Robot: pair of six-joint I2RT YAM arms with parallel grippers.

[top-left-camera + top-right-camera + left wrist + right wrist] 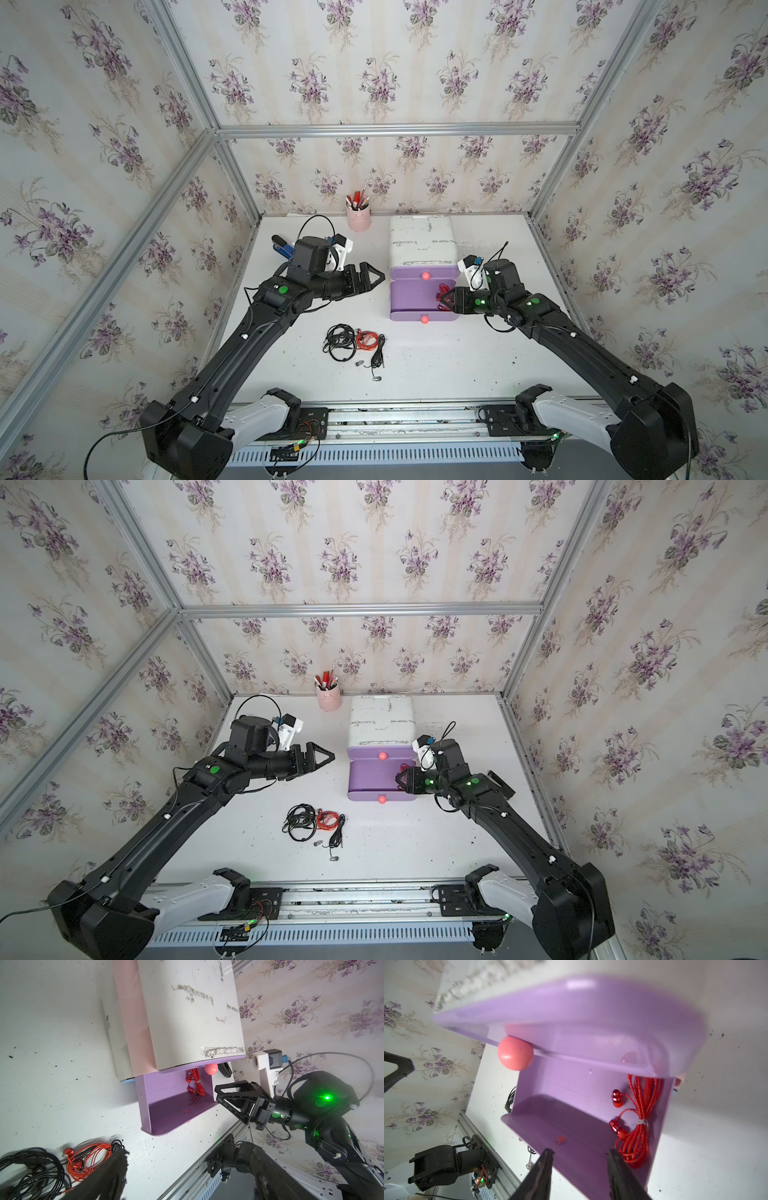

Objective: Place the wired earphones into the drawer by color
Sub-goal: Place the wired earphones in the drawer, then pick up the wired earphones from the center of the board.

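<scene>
The open purple drawer (562,1124) holds coiled red earphones (640,1120).

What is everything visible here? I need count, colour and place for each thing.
White plastic drawer unit: one, white, far table; one purple drawer pulled out.
Tied red wired earphones: one, red, inside that purple drawer.
Loose red-orange wired earphones: one, table, before unit.
Black wired earphones: seemingly two, black, beside those.
Pink pen cup: one, pink, back wall.
White table: one, underneath.
Left claw: one, black, open, left of unit.
Right claw: one, black, open, at purple drawer.
</scene>
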